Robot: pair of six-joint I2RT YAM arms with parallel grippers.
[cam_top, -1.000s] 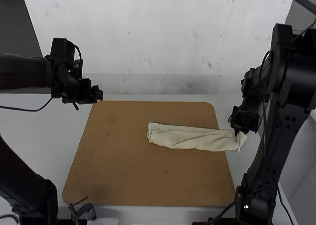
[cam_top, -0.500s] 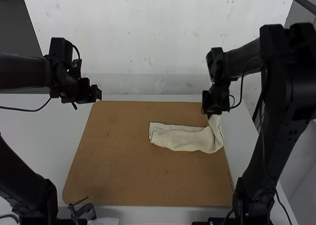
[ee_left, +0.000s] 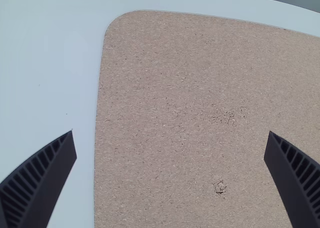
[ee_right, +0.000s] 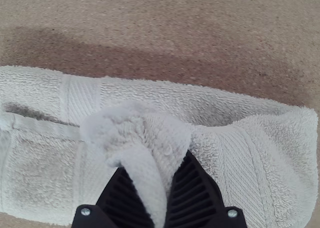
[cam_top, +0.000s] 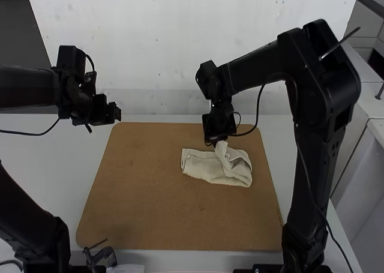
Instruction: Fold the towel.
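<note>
Right gripper (ee_right: 156,162) closed on a bunched bit of towel (cam_top: 205,167), raised above the rest. Towel lies on the brown board (cam_top: 150,207), right of middle, long strip with its right part doubling back left. Left gripper (ee_left: 171,133) wide, holding nothing, over the board's far left corner. Looks like a cross fold, partway.

Risks: grip is a small bunch toward the far side, so the near side may lag and the fold land skewed. Letting go too high or too early could drop the flap crumpled or let it spring back right. Pulling too far left likely drags the lower layers, since nothing pins them. Bunched cloth may snag between the fingers on release.
</note>
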